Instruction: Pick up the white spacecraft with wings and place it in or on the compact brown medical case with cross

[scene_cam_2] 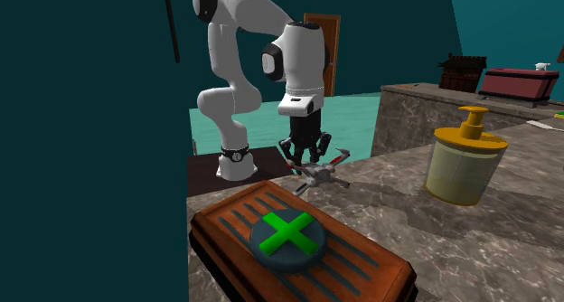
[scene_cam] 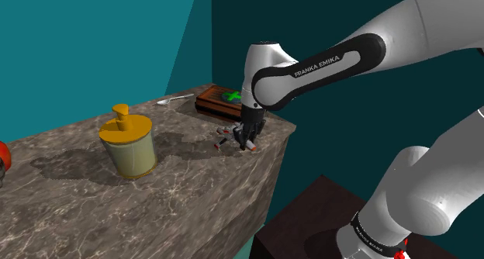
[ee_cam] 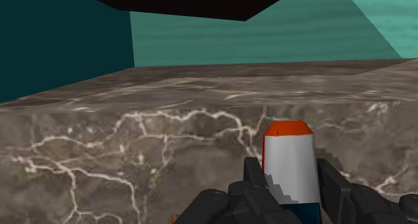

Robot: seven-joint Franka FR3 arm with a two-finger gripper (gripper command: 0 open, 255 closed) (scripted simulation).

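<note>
gripper (scene_cam: 248, 132) closed partway, spacecraft (ee_cam: 289, 163) body clasped between fingers | spacecraft seen at shoulder view's centre, by counter (scene_cam: 178, 189) edge, near case (scene_cam_2: 354, 255) | judged light, stiff; wings fragile; smooth body may slip; hold best kept on body, not wings

I see a counter (scene_cam: 116, 195) of dark brown marble with pale veins, its front face dropping straight down; behind it a bright teal wall (scene_cam: 77, 40) meets a much darker teal wall (scene_cam: 326, 17) at a corner; in the second exterior view a brown door (scene_cam_2: 333, 56) stands far back, and a second marble counter (scene_cam_2: 407, 119) rises beside it; the wrist view has a black area (ee_cam: 187, 1) above the walls.
</note>
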